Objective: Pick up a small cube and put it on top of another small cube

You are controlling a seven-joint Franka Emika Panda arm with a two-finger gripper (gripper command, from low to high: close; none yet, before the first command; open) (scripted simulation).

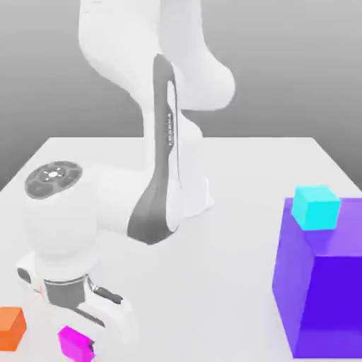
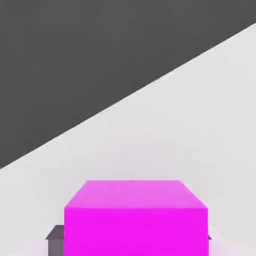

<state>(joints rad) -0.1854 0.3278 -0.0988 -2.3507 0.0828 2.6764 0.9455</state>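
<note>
**End effector clamps magenta cube at the bench's near edge**

The end effector [image 1: 76,332] is down at the surface of the white bench [image 1: 233,177], its fingers [image 2: 56,239] drawn in against the sides of the small magenta-pink cube [image 1: 76,342] — closed on it, with dark finger pads showing at both lower flanks of the cube in the hand view. The cube sits at the near edge of the bench, toward the exterior view's left, and whether it rests on the surface or has left it cannot be told. Just to its left, apart from it, lies an orange cube [image 1: 11,328], also on the bench. Above the end effector the white wrist and its round grey-capped joint lean over the spot, and the arm [image 1: 170,141] runs back to its base near the middle of the bench. Well apart, on the exterior view's right, stands a big purple block [image 1: 322,297] — and on its top face, at the far left corner, sits the small cyan cube [image 1: 317,207], upright and alone. Behind the bench the backdrop is plain grey.
</note>
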